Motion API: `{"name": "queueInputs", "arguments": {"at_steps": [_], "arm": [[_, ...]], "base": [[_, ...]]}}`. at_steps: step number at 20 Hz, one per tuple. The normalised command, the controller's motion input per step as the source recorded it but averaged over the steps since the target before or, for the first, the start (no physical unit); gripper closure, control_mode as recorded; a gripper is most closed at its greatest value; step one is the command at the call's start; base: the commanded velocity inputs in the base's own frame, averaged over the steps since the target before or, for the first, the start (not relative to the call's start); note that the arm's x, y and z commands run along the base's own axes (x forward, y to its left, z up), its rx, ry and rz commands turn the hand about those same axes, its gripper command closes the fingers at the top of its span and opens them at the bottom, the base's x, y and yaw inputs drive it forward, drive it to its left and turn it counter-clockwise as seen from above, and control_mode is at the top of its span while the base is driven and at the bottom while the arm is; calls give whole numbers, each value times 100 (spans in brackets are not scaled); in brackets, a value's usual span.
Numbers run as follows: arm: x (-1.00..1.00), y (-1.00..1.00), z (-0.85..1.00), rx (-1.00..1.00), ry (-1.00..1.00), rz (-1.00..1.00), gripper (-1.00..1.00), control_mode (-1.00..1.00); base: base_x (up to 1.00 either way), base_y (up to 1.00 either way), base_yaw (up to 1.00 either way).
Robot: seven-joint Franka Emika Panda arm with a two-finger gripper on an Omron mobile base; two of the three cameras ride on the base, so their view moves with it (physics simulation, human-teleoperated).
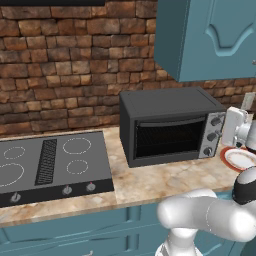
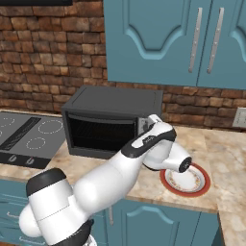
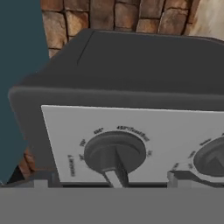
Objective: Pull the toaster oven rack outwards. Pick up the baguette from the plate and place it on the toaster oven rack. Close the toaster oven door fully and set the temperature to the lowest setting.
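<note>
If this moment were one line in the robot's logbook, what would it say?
door: shut | plate: no bread on it | claw: at toaster oven knob | step: temperature setting

My toaster oven sits on the counter against the brick wall, with the cooktop to its left and the plate to its right. Cabinets hang above. My pincer faces the knob panel, right before one knob.

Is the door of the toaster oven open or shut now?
Shut. The door stands upright and flush with the front of the toaster oven, and its handle runs along the top edge.
</note>
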Motion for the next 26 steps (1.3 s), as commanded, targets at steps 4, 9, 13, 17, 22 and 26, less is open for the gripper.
{"name": "queueInputs", "arguments": {"at_steps": [4,9,13,17,22,26], "arm": [[25,-18,-15,9,0,-4,-100,-100],[21,-12,-4,15,1,-3,-100,-100],[0,2,0,16,1,0,100,-100],[2,7,0,2,-1,0,100,-100],[0,12,17,-7,-11,0,100,-100],[-6,3,48,-14,-5,0,100,-100]], "base": [[0,0,0],[0,0,0],[0,0,0],[0,0,0],[0,0,0],[0,0,0]]}}
